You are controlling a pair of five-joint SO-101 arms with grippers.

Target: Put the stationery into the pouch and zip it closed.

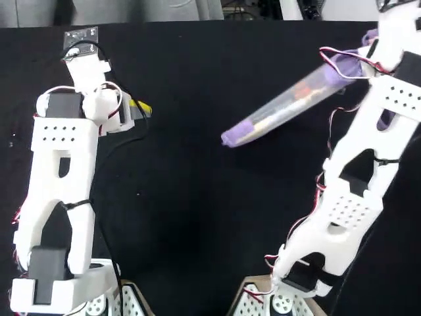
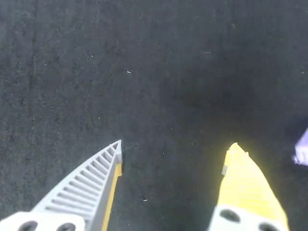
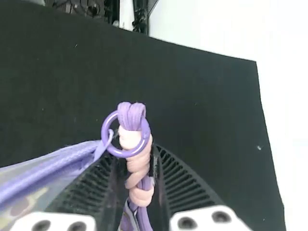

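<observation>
Pouch (image 1: 283,112) gripped by its cord (image 3: 131,113) in right pincer (image 3: 137,166); left pincer (image 2: 176,143) gapes above black cloth (image 1: 197,197).

No text, number or sign could be read anywhere. The pouch (image 1: 283,108) showed blurred coloured patches through its clear side, none of them legible as print. A grey circuit board on the left arm's wrist bore a few dark specks too small to make out.
</observation>
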